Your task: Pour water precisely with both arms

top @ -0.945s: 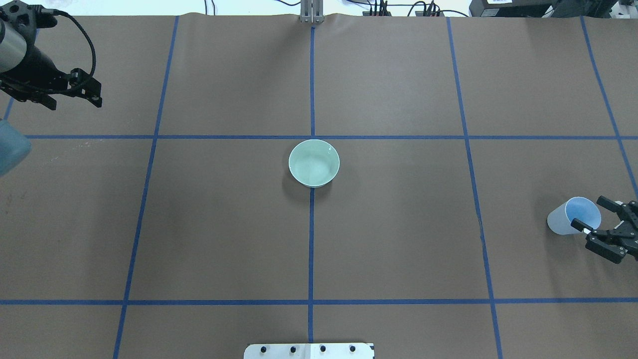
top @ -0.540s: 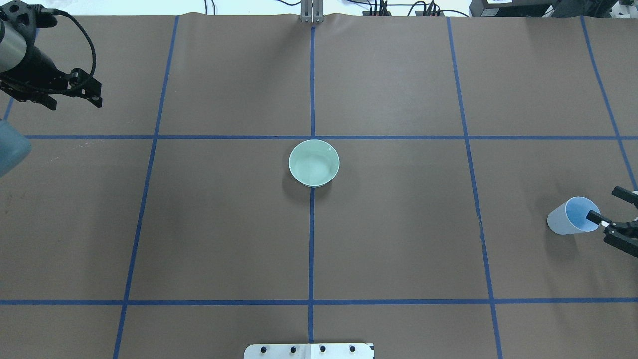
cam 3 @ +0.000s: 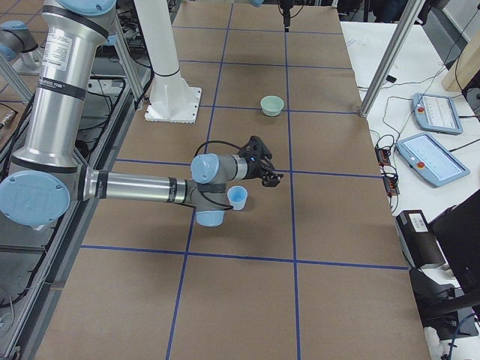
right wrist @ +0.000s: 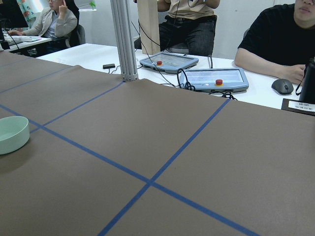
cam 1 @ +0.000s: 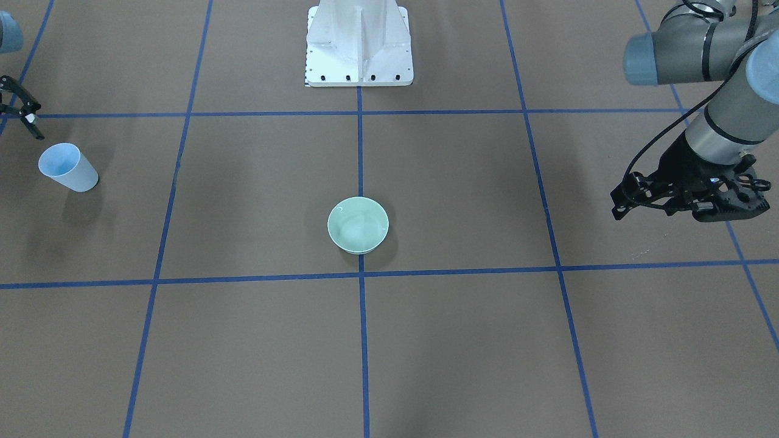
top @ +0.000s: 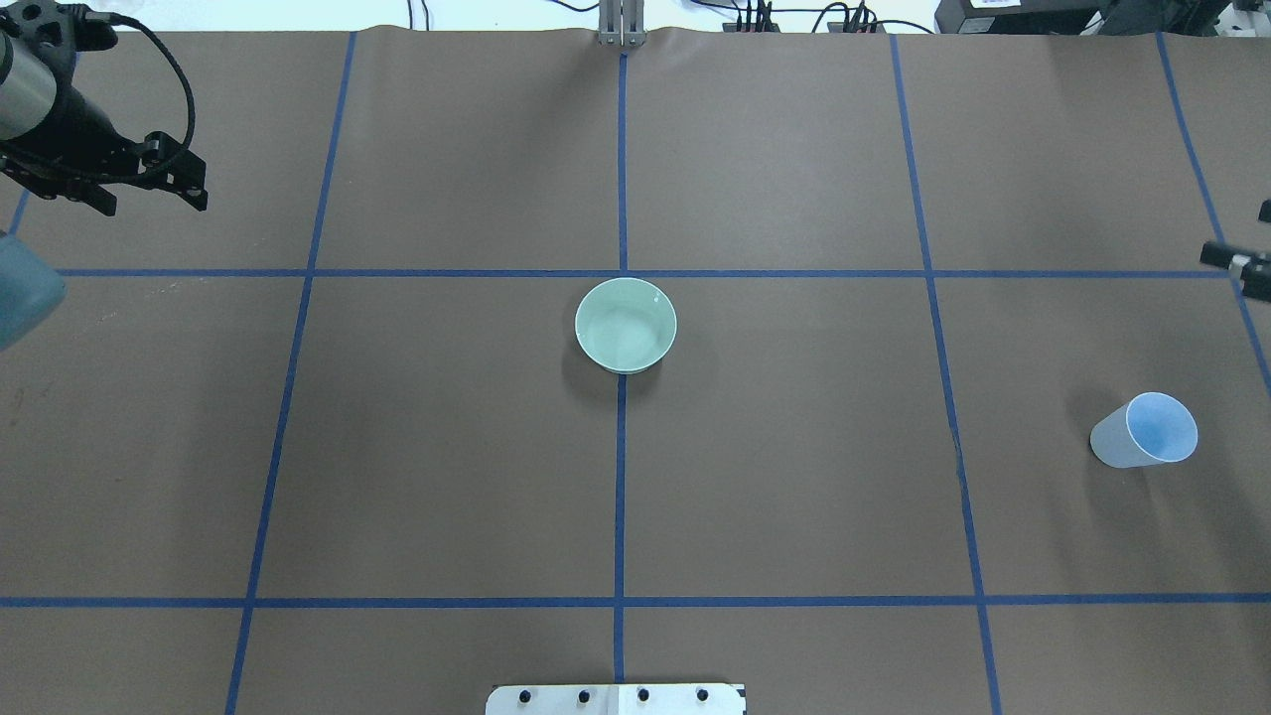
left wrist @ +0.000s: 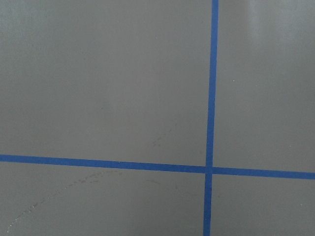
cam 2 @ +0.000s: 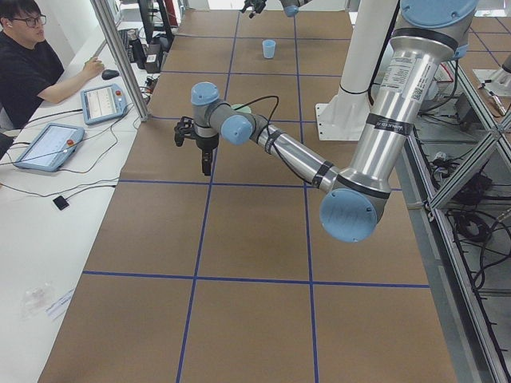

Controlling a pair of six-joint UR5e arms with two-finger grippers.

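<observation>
Brown table [top: 794, 149], blue tape grid [top: 619, 497]

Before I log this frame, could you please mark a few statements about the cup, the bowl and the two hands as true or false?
1. The blue cup stands upright. True.
2. The green bowl lies tipped on its side. False: it sits upright, opening upward.
3. The right hand grips the blue cup. False: it is open and well apart from the cup.
4. The left hand holds nothing. True.

Green bowl [top: 626, 325] at centre, blue cup [top: 1144, 430] right, left hand [top: 151, 202] far left
</observation>
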